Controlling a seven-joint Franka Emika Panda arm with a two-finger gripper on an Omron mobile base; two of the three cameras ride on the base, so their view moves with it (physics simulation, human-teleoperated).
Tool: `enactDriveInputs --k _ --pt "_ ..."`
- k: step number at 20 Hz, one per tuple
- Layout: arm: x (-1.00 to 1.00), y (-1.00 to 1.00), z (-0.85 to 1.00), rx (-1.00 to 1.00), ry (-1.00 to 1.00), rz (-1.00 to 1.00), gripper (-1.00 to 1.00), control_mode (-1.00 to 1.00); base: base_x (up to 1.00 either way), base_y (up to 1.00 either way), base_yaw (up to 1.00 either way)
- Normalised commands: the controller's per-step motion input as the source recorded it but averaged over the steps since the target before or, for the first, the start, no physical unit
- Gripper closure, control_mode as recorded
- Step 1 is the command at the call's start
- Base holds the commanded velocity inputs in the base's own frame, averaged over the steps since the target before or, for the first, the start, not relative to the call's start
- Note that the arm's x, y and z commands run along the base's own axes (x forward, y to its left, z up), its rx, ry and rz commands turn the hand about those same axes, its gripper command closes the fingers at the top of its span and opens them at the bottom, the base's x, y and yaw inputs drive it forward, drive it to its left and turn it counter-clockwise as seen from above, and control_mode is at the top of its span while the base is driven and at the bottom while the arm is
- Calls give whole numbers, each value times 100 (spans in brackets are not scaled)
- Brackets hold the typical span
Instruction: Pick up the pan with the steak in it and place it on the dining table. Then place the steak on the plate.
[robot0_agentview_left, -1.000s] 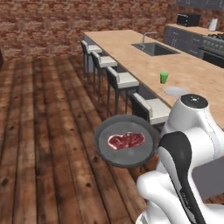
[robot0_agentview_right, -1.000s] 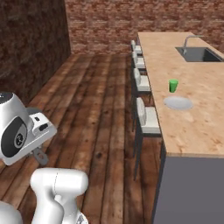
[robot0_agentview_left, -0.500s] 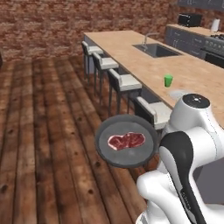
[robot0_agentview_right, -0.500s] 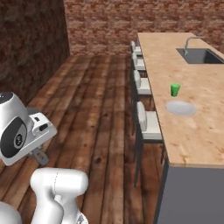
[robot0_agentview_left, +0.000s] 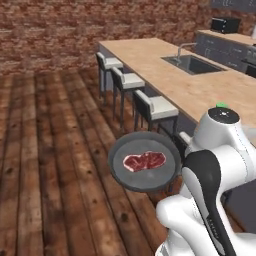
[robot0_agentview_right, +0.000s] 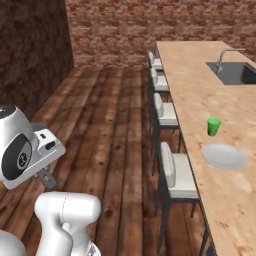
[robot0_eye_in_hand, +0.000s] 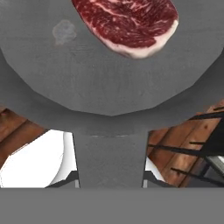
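The dark grey pan (robot0_agentview_left: 145, 162) hangs level in the air above the wooden floor, with the red marbled steak (robot0_agentview_left: 144, 161) lying near its middle. In the hand view the pan (robot0_eye_in_hand: 109, 78) is very close, the steak (robot0_eye_in_hand: 129, 22) at the top and the handle (robot0_eye_in_hand: 109, 153) running down into my gripper (robot0_eye_in_hand: 109, 181), which is shut on it. The dining table (robot0_agentview_left: 200, 90) with its light wood top stretches along the right. On the table (robot0_agentview_right: 200, 85) lies the pale plate (robot0_agentview_right: 225, 156), beside a green cup (robot0_agentview_right: 214, 126).
A row of white-seated stools (robot0_agentview_left: 155, 105) lines the table's near side, between the pan and the tabletop; the nearest stool (robot0_agentview_right: 175, 172) stands just left of the plate. A sink (robot0_agentview_right: 235, 72) is set into the table farther along. A brick wall closes the back.
The whole picture has shifted as the base drives: table, stools, cup and plate have drawn nearer. The pan with the steak keeps its place in front of the arm.
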Motion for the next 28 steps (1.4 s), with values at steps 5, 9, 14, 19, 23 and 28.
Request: enactDriveInputs --k 5,9,14,19,23,28 --pt "0 0 0 0 0 0 100 100 100 47 -5" --pt "0 0 0 0 0 0 100 100 65 23 -5" --pt "0 0 0 0 0 0 100 100 31 0 -16" --pt "0 0 0 0 0 0 100 100 1 -13 -45" --pt "0 0 0 0 0 0 100 100 3 -4 -47" --pt "0 0 0 0 0 0 100 100 2 -5 -47"
